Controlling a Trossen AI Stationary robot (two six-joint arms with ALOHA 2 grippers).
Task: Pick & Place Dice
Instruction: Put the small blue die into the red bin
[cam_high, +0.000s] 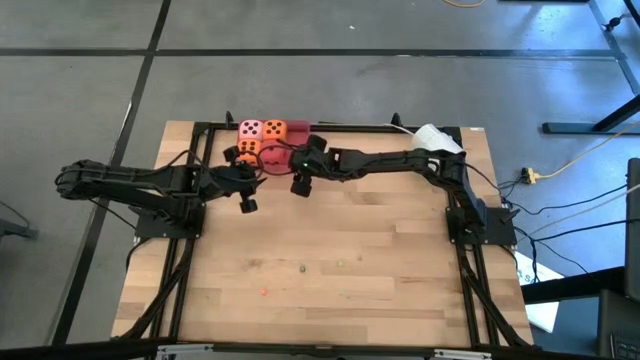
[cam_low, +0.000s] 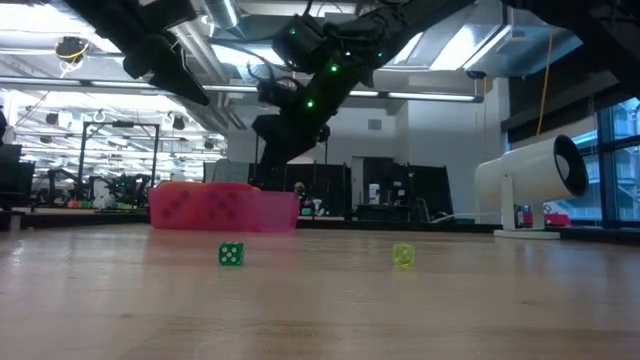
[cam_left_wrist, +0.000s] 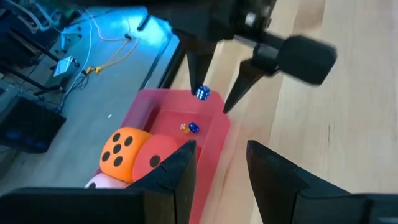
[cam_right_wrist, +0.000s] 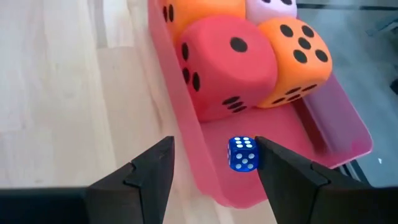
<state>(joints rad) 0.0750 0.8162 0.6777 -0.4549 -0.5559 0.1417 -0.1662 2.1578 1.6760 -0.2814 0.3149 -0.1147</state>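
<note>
Dice fill one end of the red tray (cam_right_wrist: 339, 112): the pink die (cam_high: 251, 129), two orange dice (cam_high: 273, 129) (cam_high: 248, 150) and the red die (cam_right_wrist: 227, 68) sit packed together there, touching. A much smaller blue die (cam_right_wrist: 244, 152) hangs over the tray's bare end, just inside its rim. The right gripper (cam_right_wrist: 214, 146) hovers above that end with its fingers spread wide, and the blue die lies against one finger rather than being pinched between the two. If it is dropping, the risk I see is a bounce off the tray's floor or low wall and out onto the table. If it is sticking to the finger, it may ride away when the arm lifts. The left gripper (cam_left_wrist: 221, 149) is moving well above the tray's table-side wall, fingers also parted. It is close enough that a move by either arm could knock the tray or make the arms collide. A green die (cam_low: 231, 254) and a yellow one (cam_low: 403, 256) lie well away from the tray.
</note>
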